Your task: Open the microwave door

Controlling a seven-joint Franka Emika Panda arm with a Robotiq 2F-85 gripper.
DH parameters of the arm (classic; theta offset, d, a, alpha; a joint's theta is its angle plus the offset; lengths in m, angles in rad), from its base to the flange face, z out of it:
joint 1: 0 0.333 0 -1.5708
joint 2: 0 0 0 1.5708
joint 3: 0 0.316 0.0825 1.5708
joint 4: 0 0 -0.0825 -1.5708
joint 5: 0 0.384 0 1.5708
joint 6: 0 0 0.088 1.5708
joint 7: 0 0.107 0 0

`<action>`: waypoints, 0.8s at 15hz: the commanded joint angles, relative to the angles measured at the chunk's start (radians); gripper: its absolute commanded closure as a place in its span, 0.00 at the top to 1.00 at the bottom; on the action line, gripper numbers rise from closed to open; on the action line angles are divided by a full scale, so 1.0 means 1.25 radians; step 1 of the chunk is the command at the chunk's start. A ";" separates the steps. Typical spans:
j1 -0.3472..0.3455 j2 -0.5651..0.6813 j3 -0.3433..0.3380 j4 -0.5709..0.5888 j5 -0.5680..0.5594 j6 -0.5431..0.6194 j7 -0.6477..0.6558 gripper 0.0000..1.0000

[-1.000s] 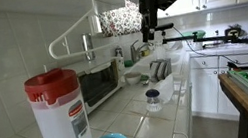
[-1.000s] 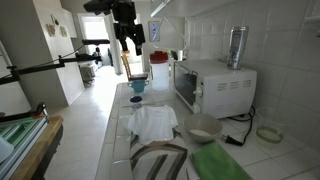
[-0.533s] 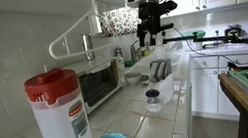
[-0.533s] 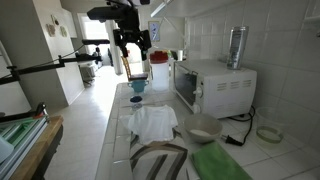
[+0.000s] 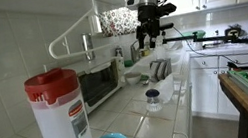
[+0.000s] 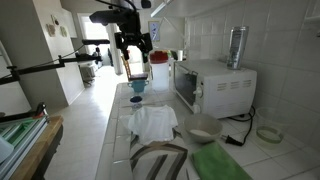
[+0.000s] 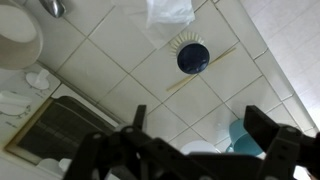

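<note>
White tiles covered the worktop [image 5: 146, 126] and the wall behind it, with pale cabinets further back. I saw the microwave [image 5: 112, 78] standing on that worktop against the wall, past the red-lidded white pitcher [image 5: 57, 116]. The microwave door [image 5: 95, 88] was upright and flush with the front, so it was closed. In an exterior view the same oven [image 6: 226, 88] sat to one side of the counter run, its door [image 6: 184, 87] again closed.

The end effector [image 5: 148, 43] hung in the air above the worktop, well apart from the microwave and touching nothing. In an exterior view it [image 6: 134, 50] was high over the far end of the counter. Through the wrist view the end effector [image 7: 200, 135] had its fingers [image 7: 136, 122] spread wide, with tiles and part of a teal cup showing between them, so it held nothing.

Below it lay a small dish brush with a dark blue top [image 7: 193, 57]. A white cloth [image 6: 153, 121] and a bowl [image 6: 203, 127] rested nearer that camera.
</note>
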 commanded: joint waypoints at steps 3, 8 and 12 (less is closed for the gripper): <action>-0.018 0.068 0.002 0.014 -0.071 0.102 -0.132 1.00; -0.029 0.150 0.019 0.023 -0.066 0.249 -0.216 1.00; -0.033 0.186 0.061 0.053 -0.061 0.305 -0.247 1.00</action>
